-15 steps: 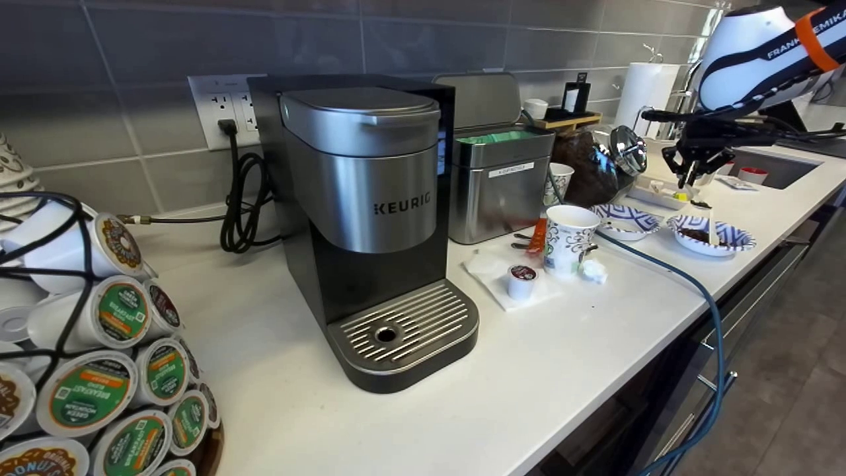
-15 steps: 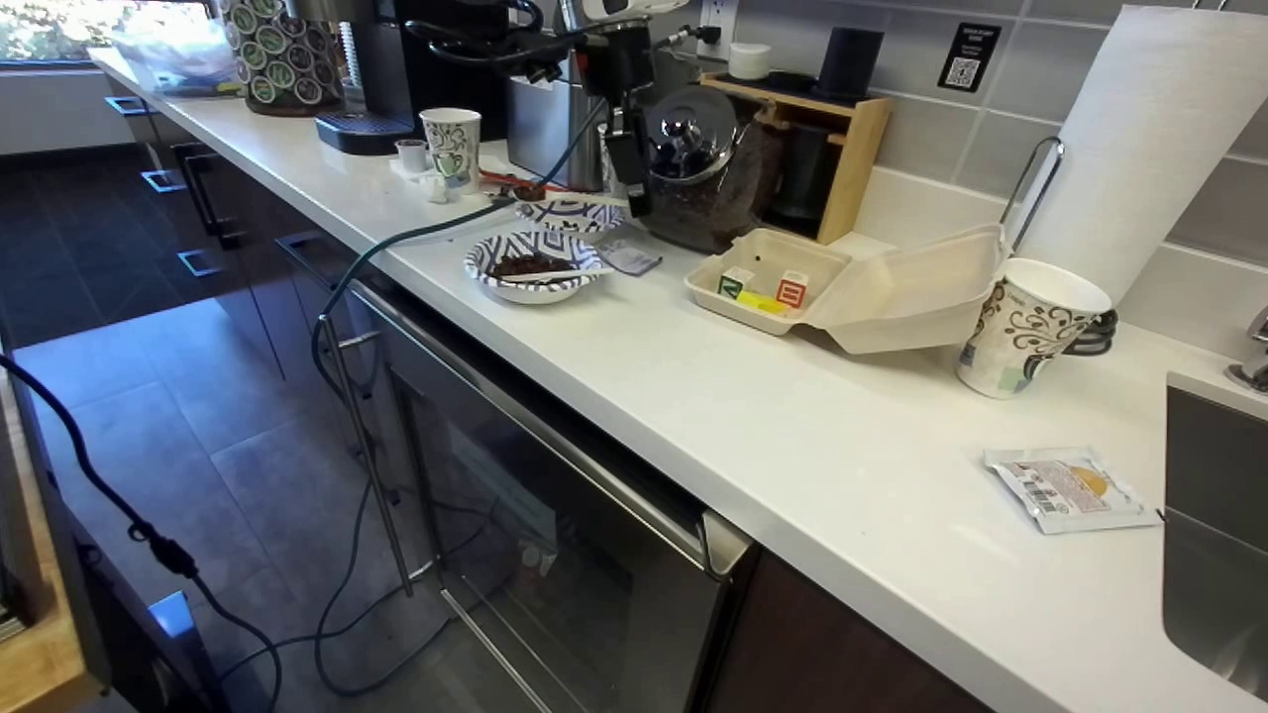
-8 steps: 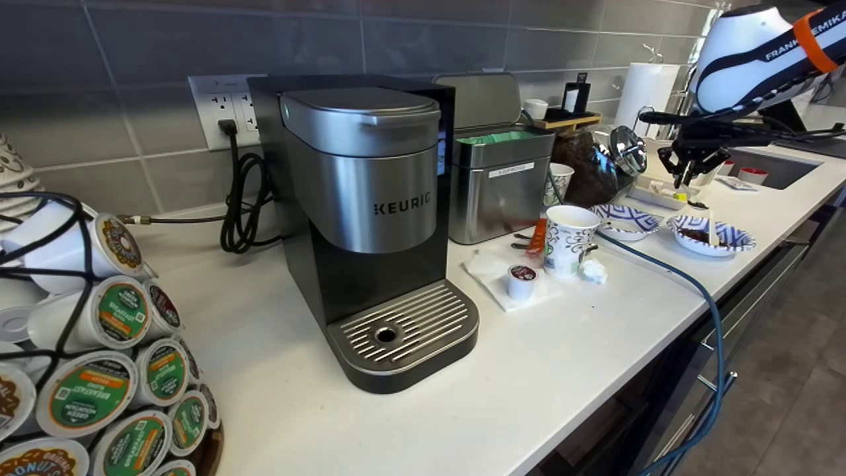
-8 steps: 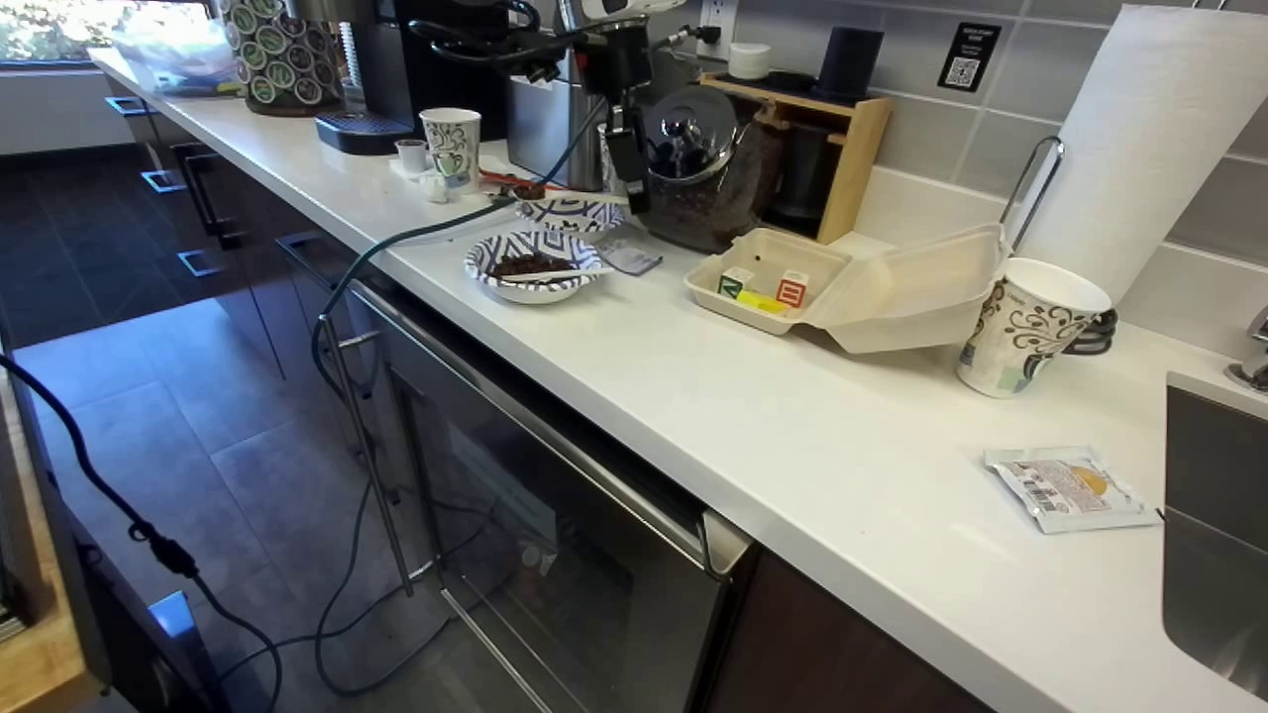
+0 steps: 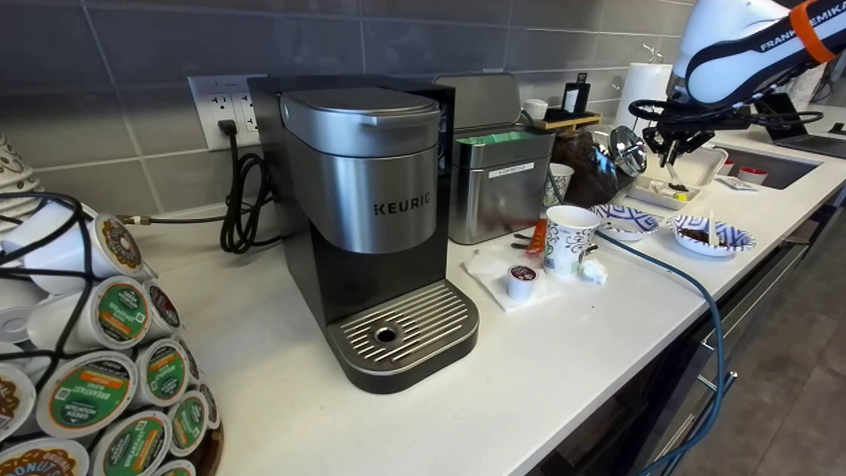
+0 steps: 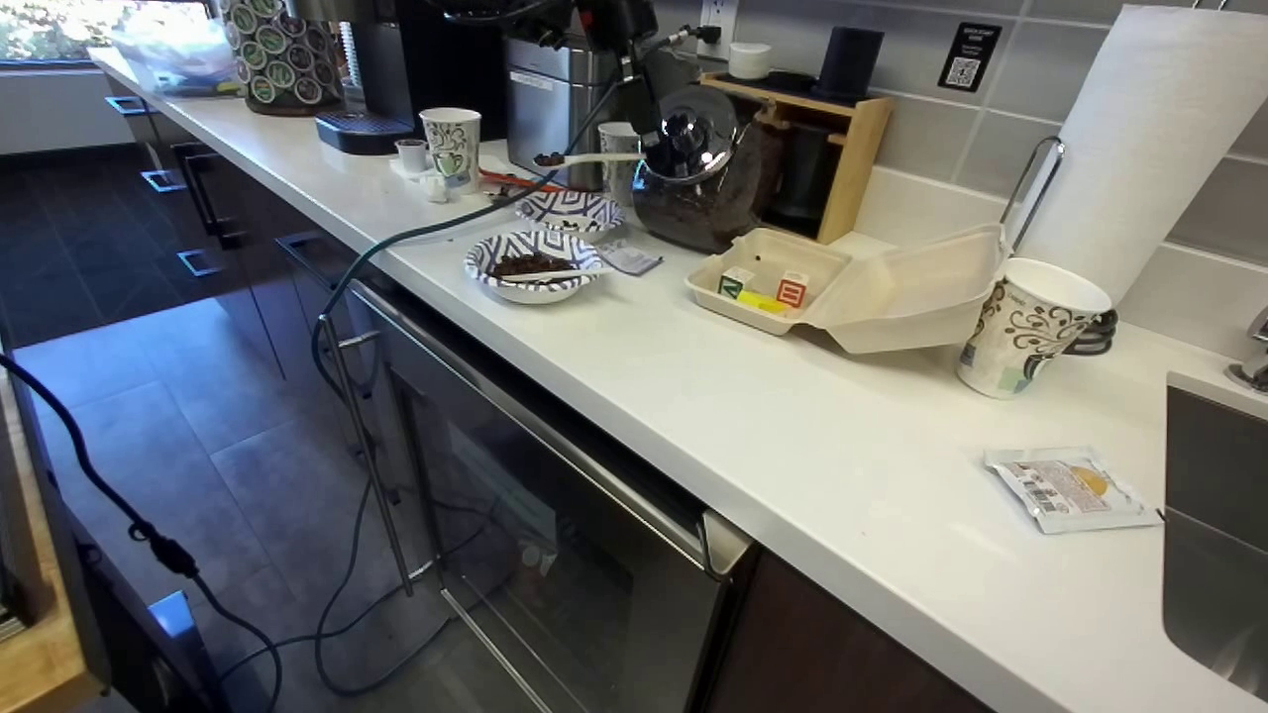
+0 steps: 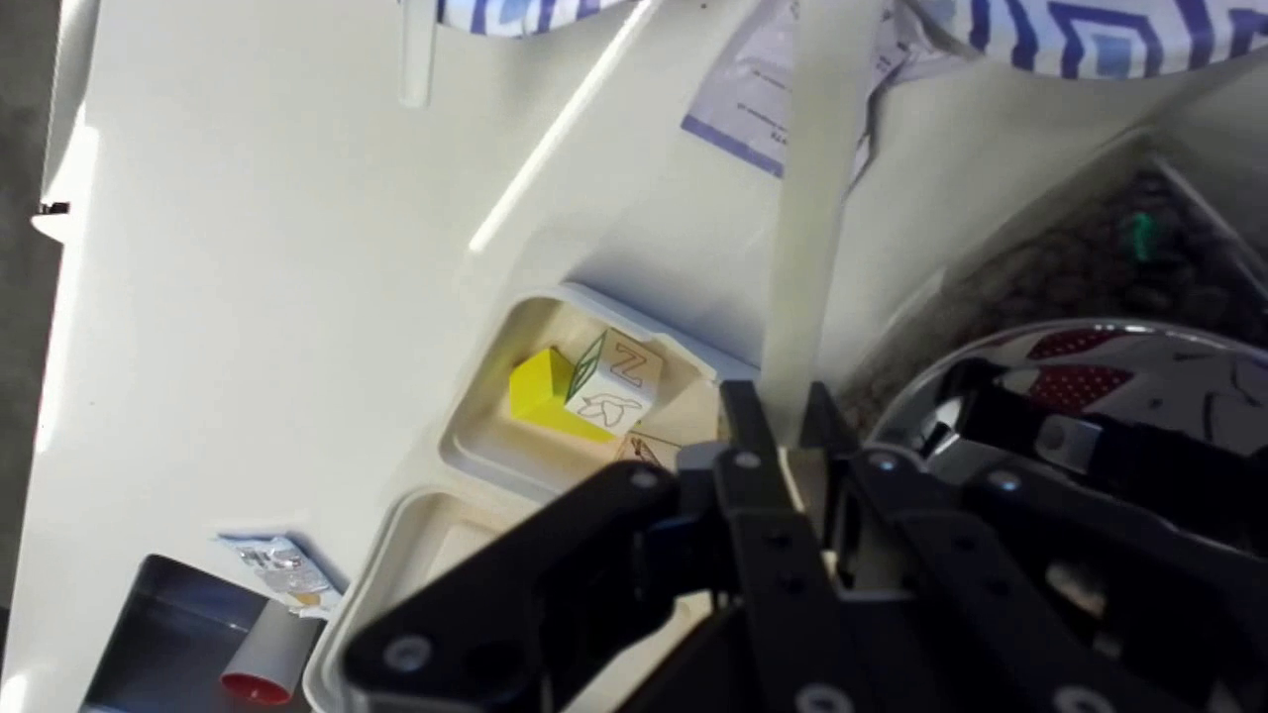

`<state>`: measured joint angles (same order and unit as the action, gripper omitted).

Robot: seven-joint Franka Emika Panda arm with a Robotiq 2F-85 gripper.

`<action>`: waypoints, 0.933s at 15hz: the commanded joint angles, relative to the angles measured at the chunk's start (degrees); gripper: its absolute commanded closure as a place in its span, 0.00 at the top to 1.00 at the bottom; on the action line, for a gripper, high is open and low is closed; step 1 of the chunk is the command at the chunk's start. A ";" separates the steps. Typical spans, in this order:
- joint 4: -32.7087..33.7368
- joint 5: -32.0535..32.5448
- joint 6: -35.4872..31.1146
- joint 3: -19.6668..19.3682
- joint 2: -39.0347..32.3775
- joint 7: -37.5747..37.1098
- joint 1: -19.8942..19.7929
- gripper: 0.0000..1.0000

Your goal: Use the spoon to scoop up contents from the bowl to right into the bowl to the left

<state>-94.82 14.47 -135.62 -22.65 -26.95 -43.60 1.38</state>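
Note:
My gripper [image 6: 649, 139] is shut on the handle of a white spoon [image 6: 606, 156]. They also show in an exterior view, gripper [image 5: 667, 158] and spoon [image 5: 674, 176], and in the wrist view, gripper [image 7: 788, 416] and spoon handle [image 7: 817, 198]. The spoon's head carries a dark clump and hangs in the air above the level of the bowls; in the wrist view it is out of frame. A blue-patterned bowl [image 6: 535, 292] holds dark contents and a second white spoon [image 6: 555, 274]. The other patterned bowl [image 6: 575, 213] stands behind it, closer to the wall, with its inside partly hidden.
A glass jar of dark beans [image 6: 684, 213] with a shiny lid stands close beside the gripper. An open takeout box [image 6: 763, 253] with letter blocks is near. A blue cable [image 6: 426, 235] crosses the counter by the bowls. A paper cup [image 5: 570, 244] and a packet [image 6: 629, 257] lie about.
The gripper and spoon have risen. In an exterior view they also shifted left, away from the bowl with dark contents. The dark clump is still on the spoon; the bowls have not moved.

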 commanded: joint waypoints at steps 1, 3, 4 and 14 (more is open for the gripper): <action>0.42 3.77 1.98 1.02 1.33 -3.43 0.81 0.03; -0.37 4.74 1.11 1.35 2.37 -4.96 1.22 0.03; -1.12 5.41 -0.01 1.40 2.99 -6.37 1.55 0.03; -4.52 14.83 -3.54 2.58 5.20 -20.88 3.98 0.03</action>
<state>-96.73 25.88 -137.27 -20.61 -22.77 -59.57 5.04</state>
